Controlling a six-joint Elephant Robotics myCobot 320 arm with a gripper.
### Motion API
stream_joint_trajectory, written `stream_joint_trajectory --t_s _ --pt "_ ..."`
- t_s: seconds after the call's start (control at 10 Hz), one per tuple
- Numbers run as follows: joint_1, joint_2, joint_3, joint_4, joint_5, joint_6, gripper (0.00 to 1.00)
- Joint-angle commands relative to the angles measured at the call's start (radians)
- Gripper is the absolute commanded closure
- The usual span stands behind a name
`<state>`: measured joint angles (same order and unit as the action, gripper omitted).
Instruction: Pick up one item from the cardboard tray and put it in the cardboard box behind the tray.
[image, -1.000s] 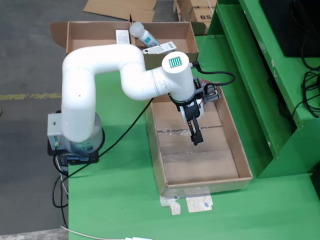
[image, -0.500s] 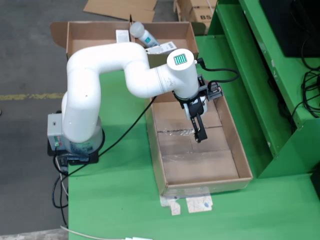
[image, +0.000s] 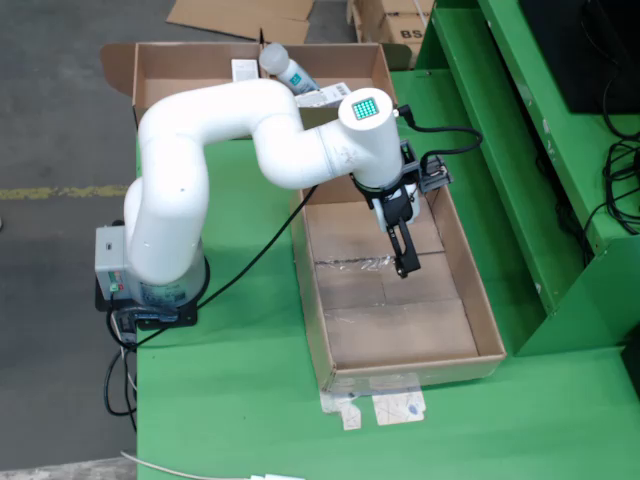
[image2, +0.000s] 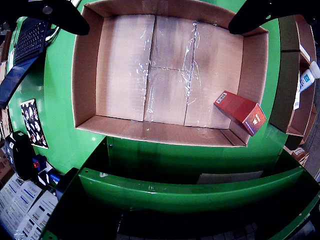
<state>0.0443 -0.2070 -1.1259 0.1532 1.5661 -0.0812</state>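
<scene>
Two black fingers (image2: 55, 12) of the gripper (image2: 155, 15) poke in at the top corners of the riding view, one at the left and one at the right, wide apart with nothing between them. Below them sits the cardboard tray (image2: 85, 75), long and shallow, with shiny tape (image2: 187, 65) stuck across its brown floor. One red box (image2: 240, 112) lies in the tray, in the right near corner of this view, tipped up against the wall. No other item shows in the tray. In the still view the white arm (image: 220, 130) stands on the green table (image: 230, 380) at the left and bends over to the right, so the gripper (image: 403, 262) hangs down above the middle of the tray (image: 485, 320). The red box cannot be seen in this view, because the arm covers that end. Behind the tray, at the far side of the table, sits the cardboard box (image: 180, 65) with its flaps open. A white bottle (image: 285, 68) lies inside it, next to some small white packs (image: 325, 95).
</scene>
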Motion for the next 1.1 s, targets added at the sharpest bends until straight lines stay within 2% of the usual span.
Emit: stream_joint_trajectory --t_s 0.0,0.3,0.5,0.8,1.0 --pt "0.013 -0.014 0.103 -0.032 -0.002 -0.001 0.00" --pt "0.014 -0.006 0.082 -0.003 0.000 0.004 0.00" --pt "0.024 -0.021 0.126 -0.049 -0.025 0.018 0.00" --pt "0.033 0.004 0.094 -0.041 -0.040 0.034 0.00" --pt "0.046 0.064 0.002 -0.005 -0.041 0.047 0.00"
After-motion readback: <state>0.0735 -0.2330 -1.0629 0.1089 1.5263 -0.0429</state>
